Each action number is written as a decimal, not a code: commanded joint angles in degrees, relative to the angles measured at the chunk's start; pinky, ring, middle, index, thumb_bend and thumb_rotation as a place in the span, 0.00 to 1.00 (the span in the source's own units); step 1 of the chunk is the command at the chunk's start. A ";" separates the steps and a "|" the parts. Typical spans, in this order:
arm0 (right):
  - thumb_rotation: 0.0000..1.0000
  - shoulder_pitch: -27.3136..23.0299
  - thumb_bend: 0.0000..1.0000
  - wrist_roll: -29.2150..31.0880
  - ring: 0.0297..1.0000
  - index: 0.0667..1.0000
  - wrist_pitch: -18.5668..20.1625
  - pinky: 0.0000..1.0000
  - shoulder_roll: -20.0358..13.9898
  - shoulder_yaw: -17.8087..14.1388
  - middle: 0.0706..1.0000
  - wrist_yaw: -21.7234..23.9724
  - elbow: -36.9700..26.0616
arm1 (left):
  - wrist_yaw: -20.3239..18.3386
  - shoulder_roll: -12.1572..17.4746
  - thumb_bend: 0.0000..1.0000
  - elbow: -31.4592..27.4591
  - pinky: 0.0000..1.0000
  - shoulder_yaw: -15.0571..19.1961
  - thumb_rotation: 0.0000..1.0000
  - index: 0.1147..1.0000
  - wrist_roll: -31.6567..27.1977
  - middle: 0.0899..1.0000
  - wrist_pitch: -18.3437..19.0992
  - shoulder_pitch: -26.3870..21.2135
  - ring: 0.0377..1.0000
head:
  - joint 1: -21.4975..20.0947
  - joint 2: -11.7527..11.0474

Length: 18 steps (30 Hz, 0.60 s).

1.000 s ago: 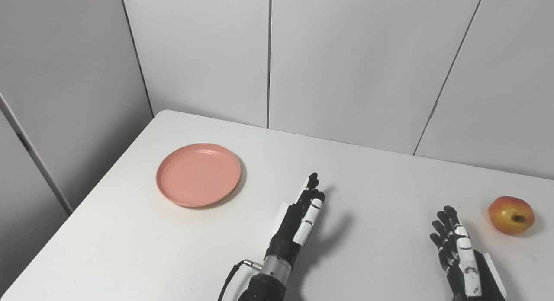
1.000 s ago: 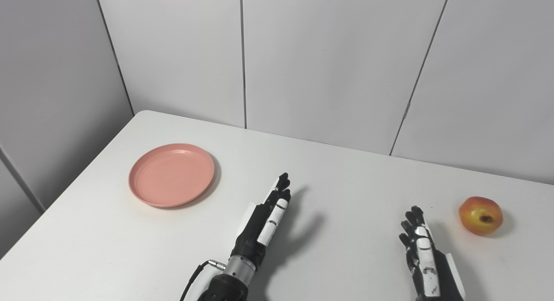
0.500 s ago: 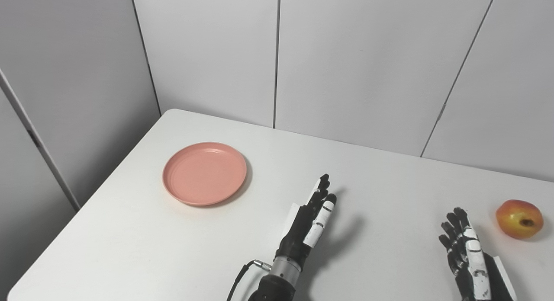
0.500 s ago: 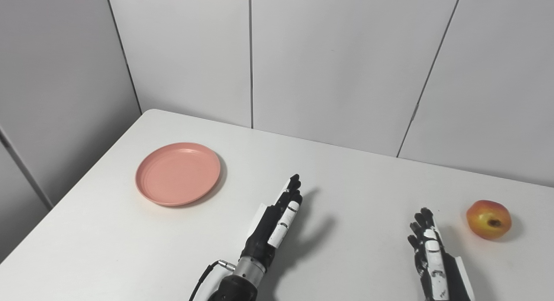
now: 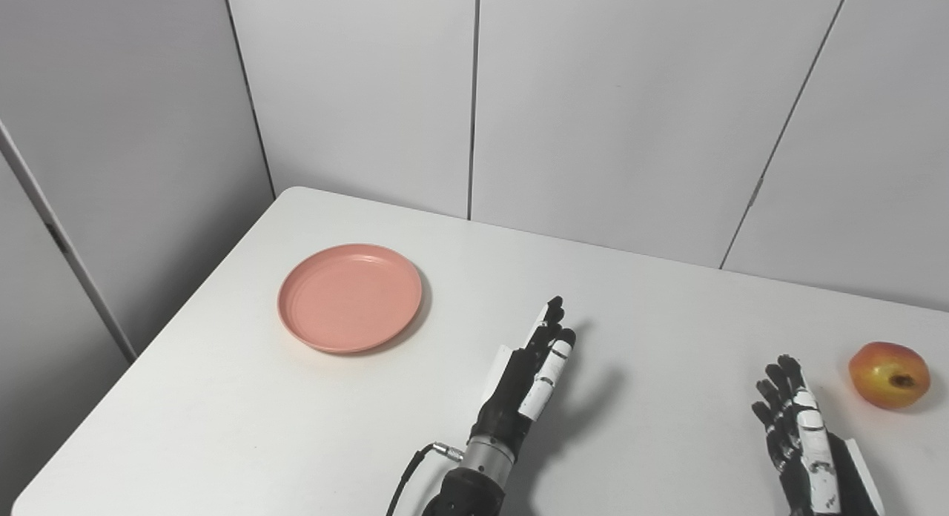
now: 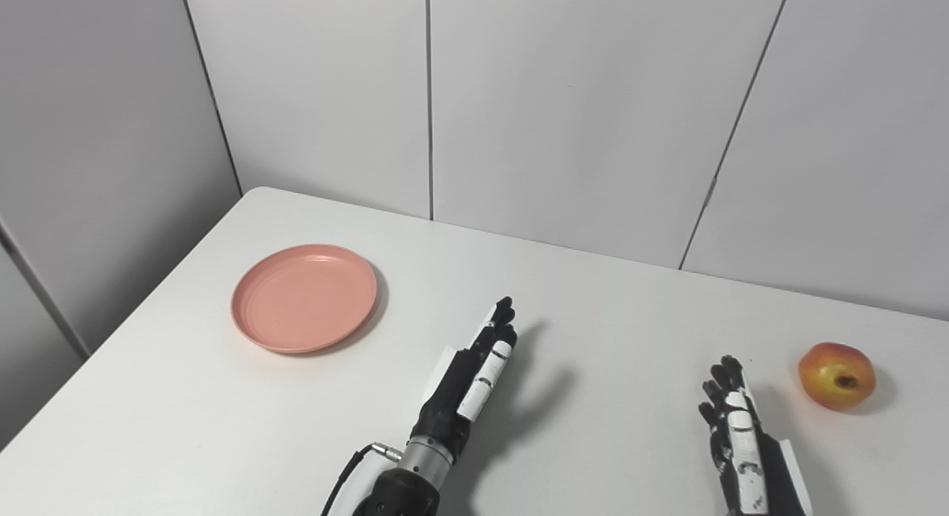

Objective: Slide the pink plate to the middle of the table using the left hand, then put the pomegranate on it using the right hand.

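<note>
A pink plate [image 5: 350, 296] lies flat on the left part of the white table [image 5: 371, 427]. A red and yellow pomegranate [image 5: 888, 374] rests near the right edge. My left hand [image 5: 530, 379] hovers over the table's middle, right of the plate and apart from it, fingers stretched out and holding nothing. My right hand [image 5: 795, 427] is raised at the lower right, fingers spread, open, a short way left of the pomegranate and not touching it.
Grey wall panels [image 5: 593, 116] stand behind the table. The table's left edge [image 5: 148, 353] runs close to the plate. A cable [image 5: 415, 471] trails from my left wrist.
The whole picture shifted to the right between one second ago and half a second ago, so the camera moved. Since then nothing has visibly changed.
</note>
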 commanded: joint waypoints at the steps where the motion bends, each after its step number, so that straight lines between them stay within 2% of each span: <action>1: 1.00 -1.25 0.17 0.02 1.00 1.00 -2.29 1.00 -0.06 -0.07 1.00 0.18 -1.41 | -0.08 -0.30 0.47 -2.48 0.95 -0.13 1.00 0.99 0.17 0.99 -0.93 -1.94 0.98 | 0.03 0.02; 14: 1.00 -1.28 0.20 0.12 1.00 1.00 -1.88 1.00 0.10 0.49 1.00 0.37 -1.06 | -0.11 0.43 0.50 -10.82 0.95 1.95 1.00 0.96 0.20 0.97 2.25 -3.73 0.95 | 0.33 -0.24; 18: 1.00 -1.33 0.19 -0.30 1.00 1.00 -2.12 1.00 0.17 0.62 1.00 0.14 -0.82 | 0.38 1.10 0.50 -12.25 0.91 2.96 1.00 0.95 0.70 0.96 2.15 -4.99 0.94 | 0.51 -0.48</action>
